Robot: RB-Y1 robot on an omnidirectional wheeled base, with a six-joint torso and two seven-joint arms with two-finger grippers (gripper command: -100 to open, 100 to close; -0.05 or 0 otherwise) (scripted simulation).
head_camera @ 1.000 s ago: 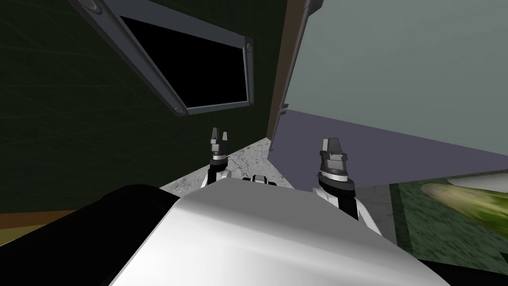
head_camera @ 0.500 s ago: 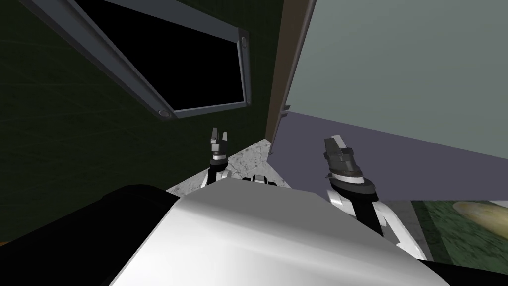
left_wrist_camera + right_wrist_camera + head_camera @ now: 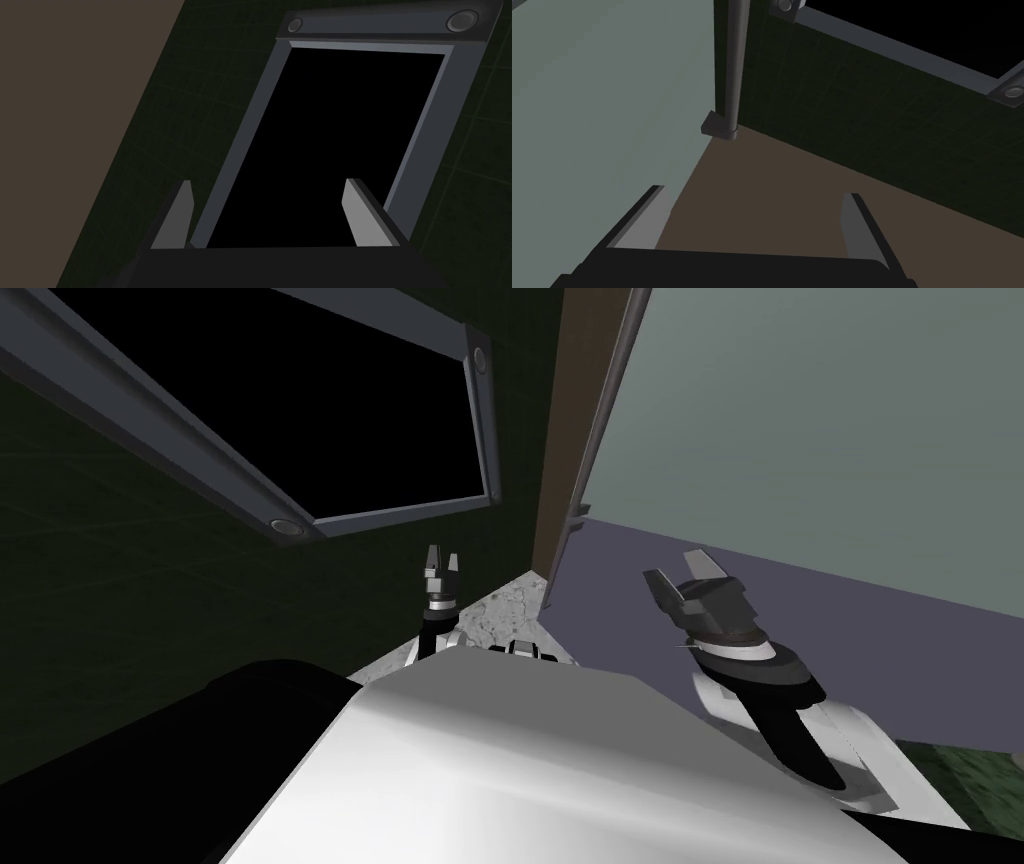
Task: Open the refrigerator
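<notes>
The refrigerator point(image 3: 820, 418) is seen as a pale grey-green face. Its handle point(image 3: 734, 60), a slim dark bar, runs upright along the refrigerator's edge and is fixed at its lower end by a small bracket point(image 3: 716, 125). The right claw point(image 3: 678, 570) is held below the handle and apart from it. It is released, with both fingers point(image 3: 857, 225) spread and nothing between them. From the right wrist, the handle is found ahead of the claw, beyond the fingertips and slightly toward the finger nearer the refrigerator. The right arm is judged the nearer one, and its forearm is raised and angled toward the handle. The left claw point(image 3: 441, 558) is held farther from the handle, on the side away from the refrigerator, likewise released. For a grasp, the fingers are judged to need placing either side of the upright bar, above the bracket.
</notes>
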